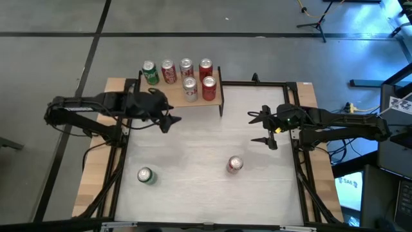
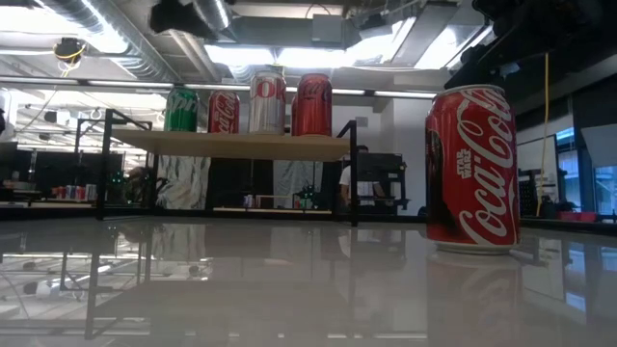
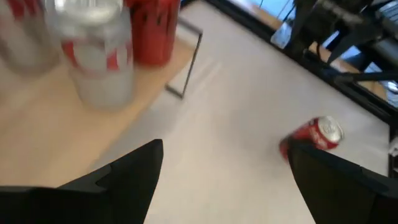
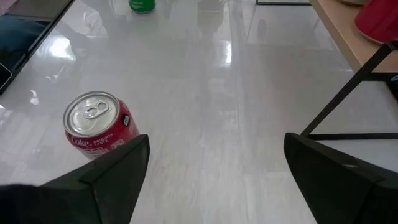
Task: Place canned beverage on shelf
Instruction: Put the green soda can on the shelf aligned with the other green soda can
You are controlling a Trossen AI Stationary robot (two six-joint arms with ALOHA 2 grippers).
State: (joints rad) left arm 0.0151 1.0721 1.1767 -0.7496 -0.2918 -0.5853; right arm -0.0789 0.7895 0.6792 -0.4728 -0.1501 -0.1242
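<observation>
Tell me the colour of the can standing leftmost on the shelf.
Green, the can on the shelf; clearest in the low view.

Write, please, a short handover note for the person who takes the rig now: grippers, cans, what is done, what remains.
Left gripper: open, empty, beside the shelf.
Right gripper: open, empty, above the table's right part.
Done: six cans stand on the shelf, four in the back row, two in front.
Left: red can and green can stand upright on the table; neither is gripped. The red can is nearer the right gripper.
</observation>
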